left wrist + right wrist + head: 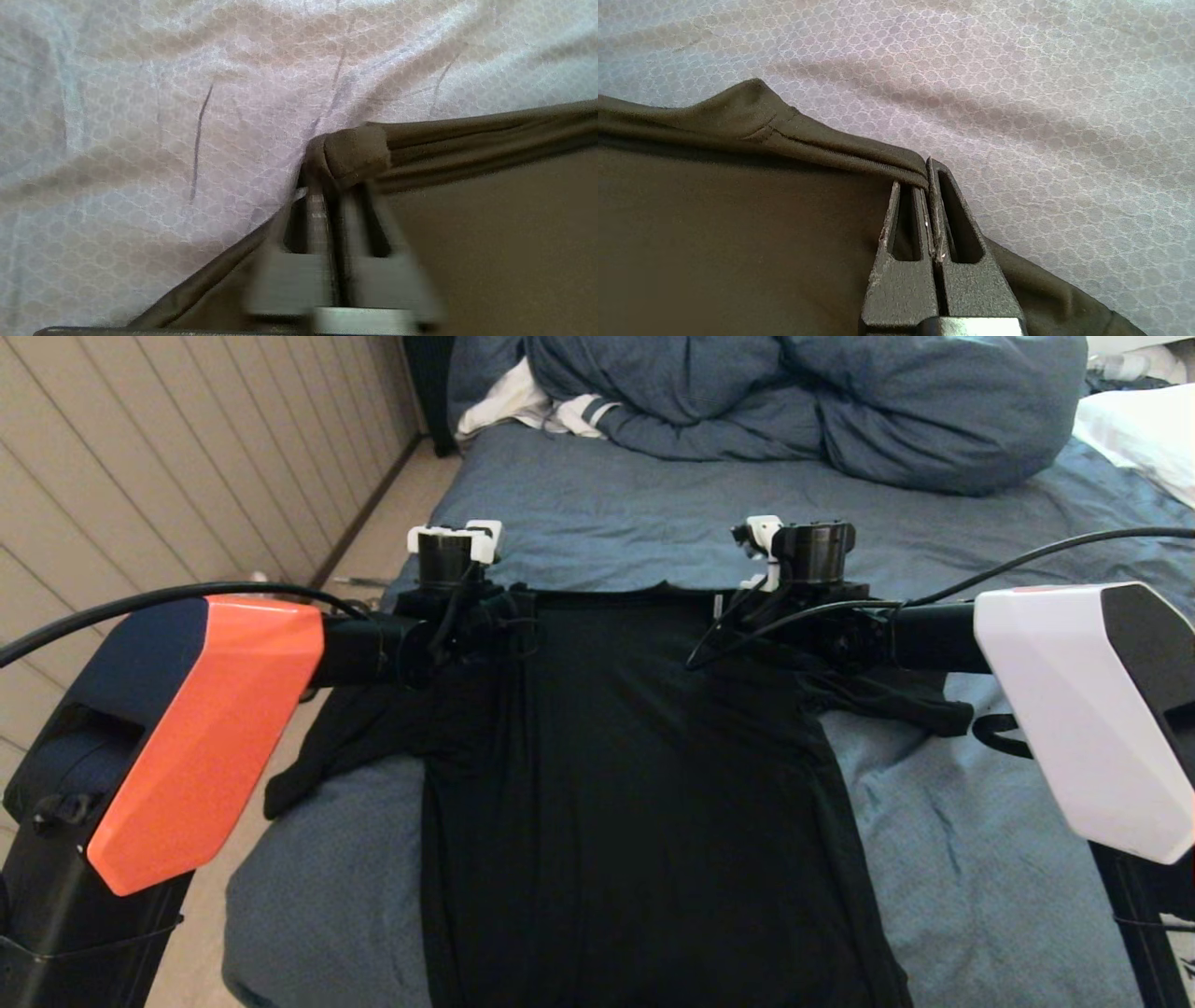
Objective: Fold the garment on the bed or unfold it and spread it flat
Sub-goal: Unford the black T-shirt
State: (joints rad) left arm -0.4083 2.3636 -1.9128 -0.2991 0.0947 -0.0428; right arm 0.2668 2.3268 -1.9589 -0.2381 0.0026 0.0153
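Shirt: we see the black T-shirt [644, 784] lying lengthwise down the middle of the bed [980, 859], plain side up, collar edge toward the far end, one sleeve trailing to each side.
Bed: a wrinkled slate-blue sheet with a bunched blue duvet [803, 401] and a white pillow [1148, 429] at the far end; a white cloth with striped cuffs [541, 411] sits beside the duvet.
Left end effector [338, 186]: at the shirt's left shoulder, fingers close together with a fold of black cloth bunched at the tips; the wrist view is smeared there, so we cannot tell whether it is clamped or letting go.
Right end effector [928, 175]: at the right shoulder, fingers pressed together on the seamed top edge of the shirt, pinning it just above the sheet.
Step in hand: we judge this to be the end of the spreading step, both shoulders carried out to the far end and the body laid flat.
Next move: we judge it calls for freeing both shoulders cleanly and lifting straight off so the cloth is not dragged, then smoothing or tucking the sleeves, the left one hanging toward the bed's edge.
Writing: none readable; no print or lettering shows on the upturned side.
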